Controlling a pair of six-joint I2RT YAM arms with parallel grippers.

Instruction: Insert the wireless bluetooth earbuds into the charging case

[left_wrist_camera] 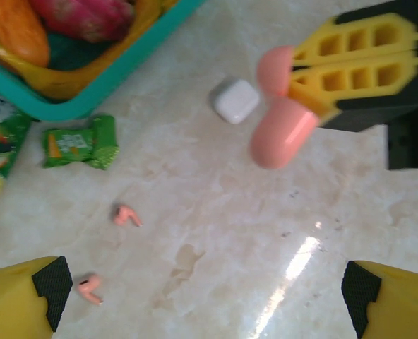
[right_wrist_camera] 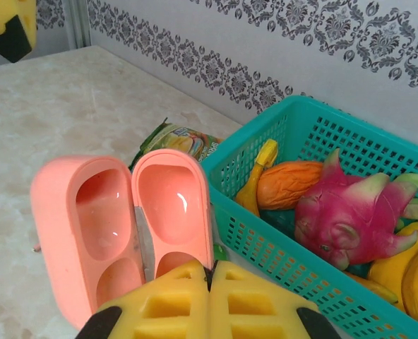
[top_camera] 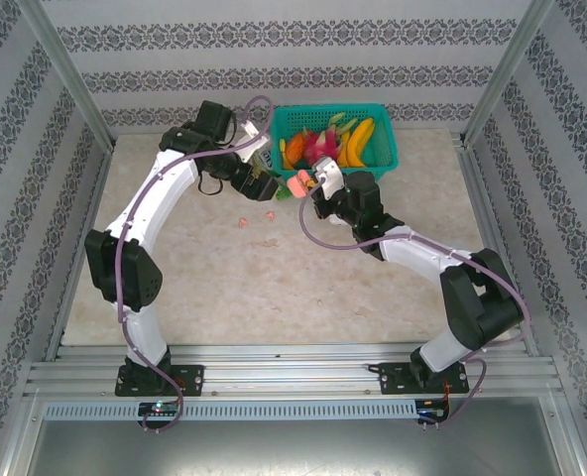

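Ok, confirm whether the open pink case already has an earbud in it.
No, the pink case shows empty wells, and two pink earbuds lie on the table.

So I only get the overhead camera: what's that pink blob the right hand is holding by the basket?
Observer: A pink charging case, hinged open with no earbuds inside; the right hand is clamped on it.
Visitor: And the pink specks on the table?
Observer: A pink earbud and a second pink earbud, stems visible, lying loose under the open left hand.
Visitor: Anything white nearby?
Observer: A small white case on the table; it looks closed.
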